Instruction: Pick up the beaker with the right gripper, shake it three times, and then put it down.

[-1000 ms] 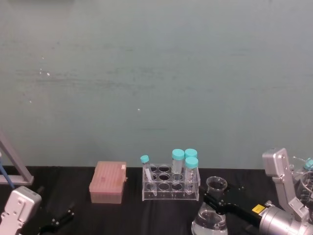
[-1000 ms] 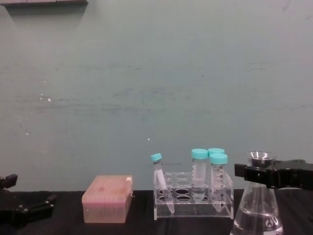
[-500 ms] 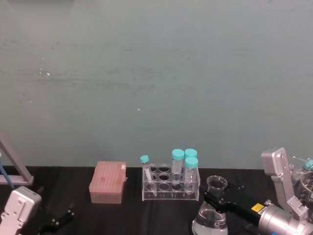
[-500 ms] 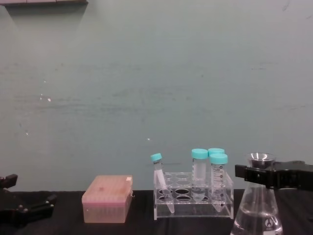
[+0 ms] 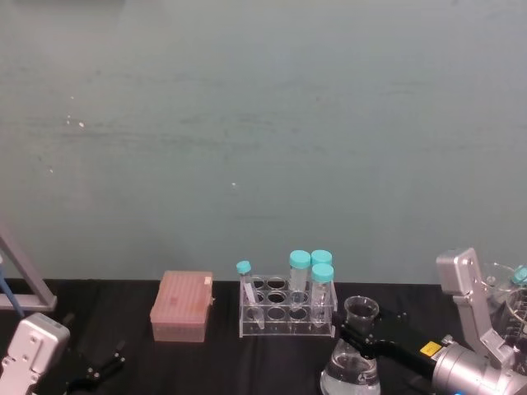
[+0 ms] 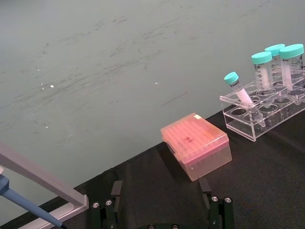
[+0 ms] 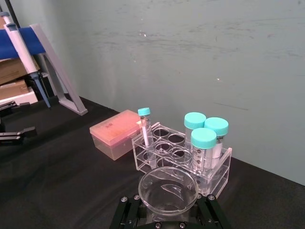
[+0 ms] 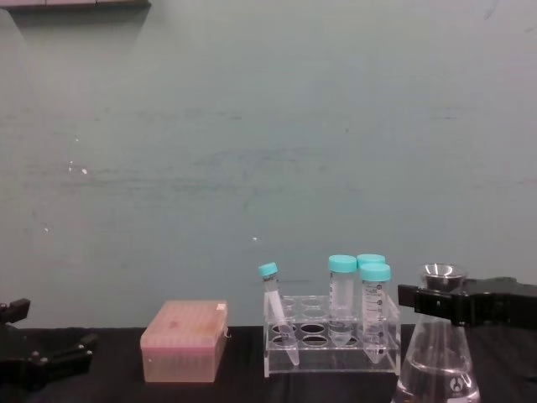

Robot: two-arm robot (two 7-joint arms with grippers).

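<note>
- With its jaws clenched on the neck of the beaker (image 8: 438, 353), the right gripper (image 8: 457, 304) holds it low at the right, beside the tube rack (image 8: 331, 342).
- Whether the base rests on the black surface (image 5: 222, 362) cannot be told.
- Judged from this, the shaking or set-down step is in hand; next, keep the neck upright so the liquid stays in.
- Parked low at the left, the left gripper (image 6: 162, 210) has its jaws released.
</note>
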